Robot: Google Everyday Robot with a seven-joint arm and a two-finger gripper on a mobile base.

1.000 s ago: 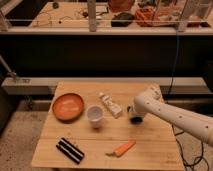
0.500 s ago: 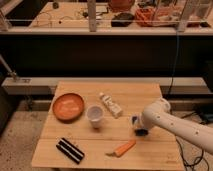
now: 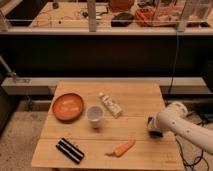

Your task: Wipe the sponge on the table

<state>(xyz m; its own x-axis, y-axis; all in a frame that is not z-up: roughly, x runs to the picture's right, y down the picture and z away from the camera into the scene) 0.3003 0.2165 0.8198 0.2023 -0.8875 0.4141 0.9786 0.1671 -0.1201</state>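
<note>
One square plank table [image 3: 135,97], pale wood, boards running left-right, on a speckled floor [image 3: 20,135]; a dark cluttered workbench [image 3: 65,17] stands behind. The gripper [image 3: 154,129] sits low at the table's right edge, right of the carrot [image 3: 122,148]. The dark lump under it is probably the sponge [image 3: 156,134]; it's mostly hidden, so long axis and heading are unreadable. Grip state: can't tell.

The white arm [image 3: 186,126] reaches in from the right, claw [image 3: 154,130] pointing downward.
</note>
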